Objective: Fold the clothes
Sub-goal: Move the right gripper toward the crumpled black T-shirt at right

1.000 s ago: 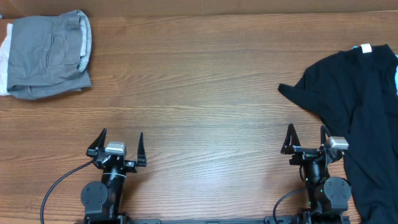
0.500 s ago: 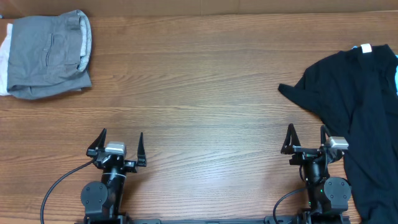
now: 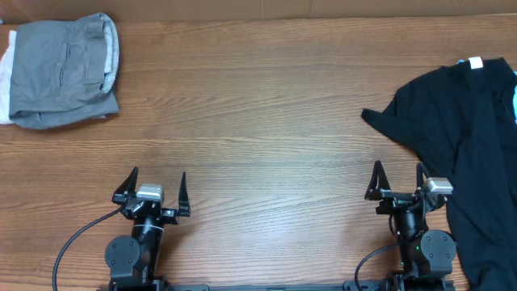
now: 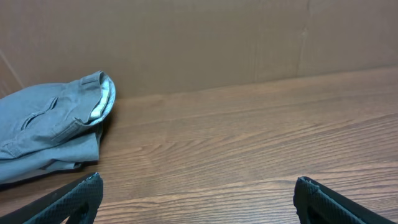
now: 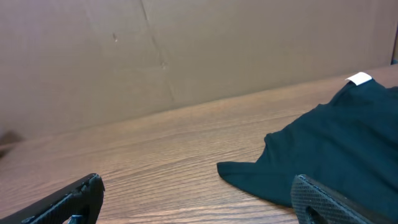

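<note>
A soft black short-sleeved T-shirt (image 3: 460, 129) lies unfolded and rumpled at the right end of the brown wood-grain bench (image 3: 258, 105). Its small white neck label (image 3: 475, 63) is at the far edge, and one sleeve points toward the middle. The right jaws are spread wide and hold nothing, just beside the shirt's left edge. The left jaws are equally wide apart and empty, over bare wood. A folded grey fabric garment (image 3: 60, 73) sits in the far left corner.

overhead looks straight down; wrist views skim the table (image 3: 258, 121).
</note>
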Controlling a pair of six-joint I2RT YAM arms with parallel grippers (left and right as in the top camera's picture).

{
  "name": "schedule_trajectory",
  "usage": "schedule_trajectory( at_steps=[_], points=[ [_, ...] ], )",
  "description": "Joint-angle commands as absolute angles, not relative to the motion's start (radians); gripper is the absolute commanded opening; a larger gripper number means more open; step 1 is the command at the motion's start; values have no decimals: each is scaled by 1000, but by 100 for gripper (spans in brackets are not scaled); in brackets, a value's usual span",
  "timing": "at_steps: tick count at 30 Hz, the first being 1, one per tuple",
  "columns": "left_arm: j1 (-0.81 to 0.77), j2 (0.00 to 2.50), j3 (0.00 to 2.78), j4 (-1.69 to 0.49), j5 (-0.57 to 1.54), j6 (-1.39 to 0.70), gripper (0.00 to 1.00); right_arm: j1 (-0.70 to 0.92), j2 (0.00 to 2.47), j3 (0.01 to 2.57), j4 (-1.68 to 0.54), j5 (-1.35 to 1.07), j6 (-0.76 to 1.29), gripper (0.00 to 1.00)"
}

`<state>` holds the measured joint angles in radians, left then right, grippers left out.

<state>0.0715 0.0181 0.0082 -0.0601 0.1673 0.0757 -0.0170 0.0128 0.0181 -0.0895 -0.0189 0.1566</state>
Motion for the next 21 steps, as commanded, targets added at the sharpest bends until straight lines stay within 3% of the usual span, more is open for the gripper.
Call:
schedule_trajectory(
  at_steps=[1, 6, 11, 15, 18, 21],
  points=[
    [72, 22, 5, -63, 157, 56, 100, -10, 3, 8, -61, -32, 169, 100],
    [72, 22, 5, -63, 157, 56, 100, -10, 5, 8, -32, -389, 506, 100],
    [72, 22, 5, -63, 157, 56, 100, -10, 5, 8, 141, -382, 727, 100],
    [72, 22, 5, -63, 157, 56, 100, -10, 5, 14, 375, -299, 727, 100],
    [72, 22, 5, -63, 157, 56, 100, -10, 8, 62, 407, -181, 722, 100],
    [72, 22, 5, -63, 157, 56, 100, -10, 49, 149, 390, -135, 590, 100]
  ],
)
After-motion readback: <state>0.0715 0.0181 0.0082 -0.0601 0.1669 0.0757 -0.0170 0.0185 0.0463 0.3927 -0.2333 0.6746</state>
